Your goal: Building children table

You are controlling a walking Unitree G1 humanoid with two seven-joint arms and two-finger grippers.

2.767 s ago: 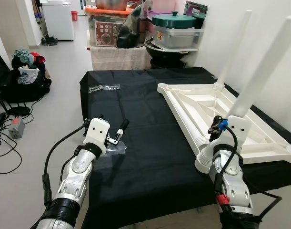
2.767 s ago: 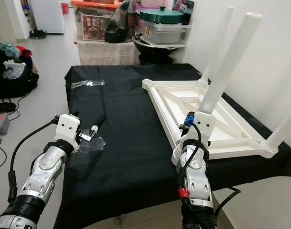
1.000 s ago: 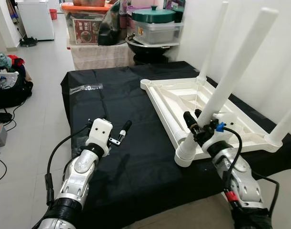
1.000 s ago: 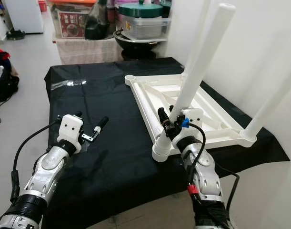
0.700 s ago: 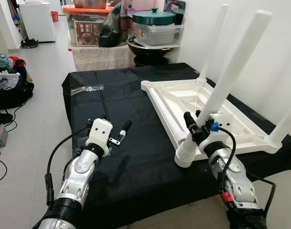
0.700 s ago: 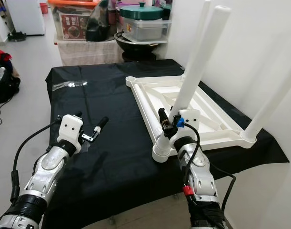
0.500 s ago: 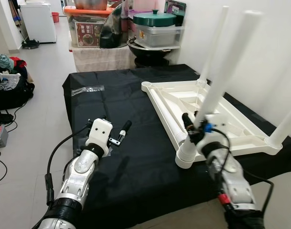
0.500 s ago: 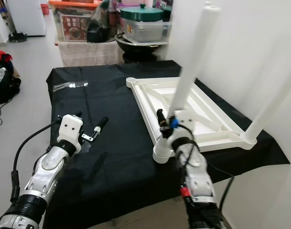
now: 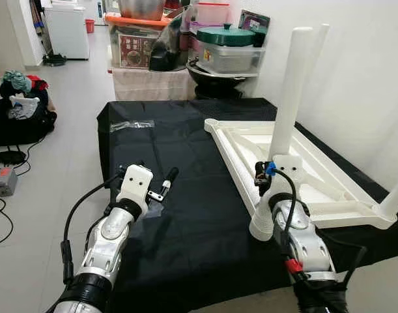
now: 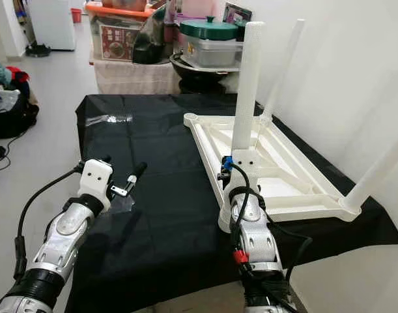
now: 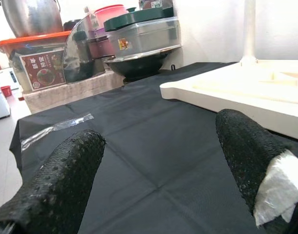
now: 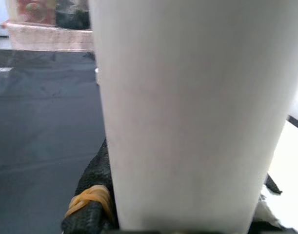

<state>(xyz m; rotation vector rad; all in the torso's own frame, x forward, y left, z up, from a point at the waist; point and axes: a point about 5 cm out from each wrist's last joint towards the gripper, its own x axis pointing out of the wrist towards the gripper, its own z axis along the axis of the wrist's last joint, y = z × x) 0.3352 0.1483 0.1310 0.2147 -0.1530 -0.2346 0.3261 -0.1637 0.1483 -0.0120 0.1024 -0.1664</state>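
Two white table legs stand upright from an upturned white children's table top (image 9: pixel 303 163) that lies on a black cloth (image 9: pixel 185 195) covering a work surface. The near leg (image 9: pixel 290 91) rises from the table top's near corner, and the far leg (image 9: pixel 314 59) rises behind it near the white wall. A third leg (image 10: pixel 380 169) slants up from the corner at the robot's right. The right gripper (image 9: pixel 262 177) is at the base of the near leg, its black fingers (image 12: pixel 90 204) pressed against the white tube, which fills the wrist camera from close up; the fingers are closed around that leg. The left gripper (image 9: pixel 161 186) hovers low over the cloth, well apart from the table top, with its two black fingers (image 11: pixel 61 180) spread and nothing between them; a scrap of white tape clings to one fingertip. A strip of clear tape lies flat on the far left part of the cloth. Beyond the cloth, a green-lidded container (image 9: pixel 227 45) and a storage box with an orange lid (image 9: pixel 143 36) sit on a low shelf.
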